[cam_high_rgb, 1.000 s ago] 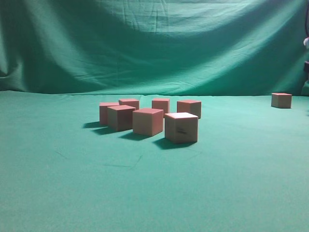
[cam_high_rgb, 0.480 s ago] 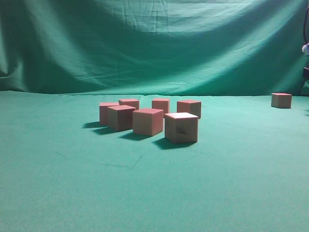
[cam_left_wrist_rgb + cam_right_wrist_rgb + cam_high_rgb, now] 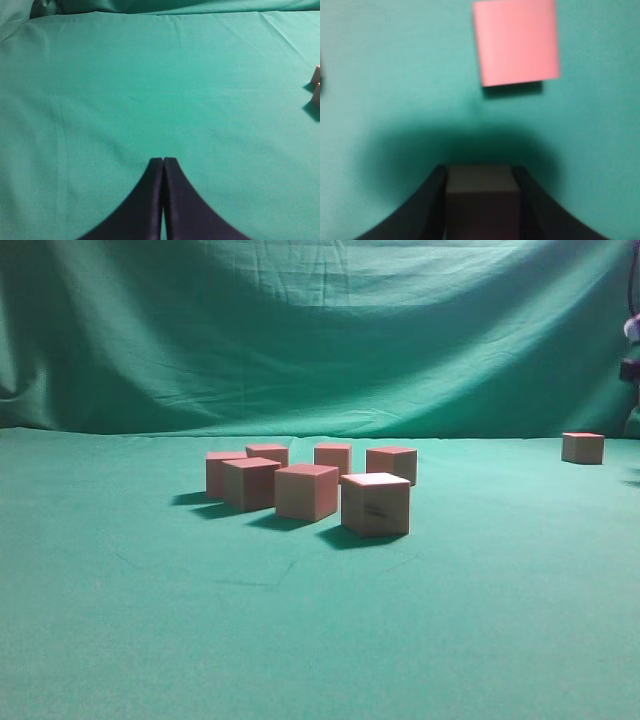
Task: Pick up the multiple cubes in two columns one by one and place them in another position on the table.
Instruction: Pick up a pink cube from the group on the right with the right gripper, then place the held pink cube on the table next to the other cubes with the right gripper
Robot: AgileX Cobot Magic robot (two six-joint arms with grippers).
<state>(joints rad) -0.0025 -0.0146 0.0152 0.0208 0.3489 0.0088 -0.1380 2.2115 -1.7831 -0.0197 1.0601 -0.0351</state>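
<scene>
The exterior view looks along a green table (image 3: 320,640) at block height, with a draped green backdrop (image 3: 320,330) behind. Seven cubes (image 3: 310,485) sit clustered a little left of centre: four in a back row and three in front, stepping toward 5 o'clock. The nearest cube (image 3: 375,504), with a pale top and a dark mark on its face, stands at the cluster's 4 o'clock end. One lone cube (image 3: 583,447) rests well apart at 3 o'clock, near the right edge. Only a sliver of robot hardware (image 3: 632,350) shows at the right edge; neither gripper is visible here. In the left wrist view, the left gripper (image 3: 163,162) enters from 6 o'clock, its two black fingers pressed together with nothing between them, over bare cloth. Corners of two cubes (image 3: 316,87) peek in at 3 o'clock, well away from it. The right wrist view looks straight down and is blurred. The right gripper (image 3: 480,187) rises from 6 o'clock, its fingers standing on either side of a shaded cube (image 3: 481,197) and right against its sides; the blur hides whether they are gripping it. Another cube (image 3: 516,41), its top bright pink, lies on the cloth at 12 o'clock, clear of the gripper's shadow.
</scene>
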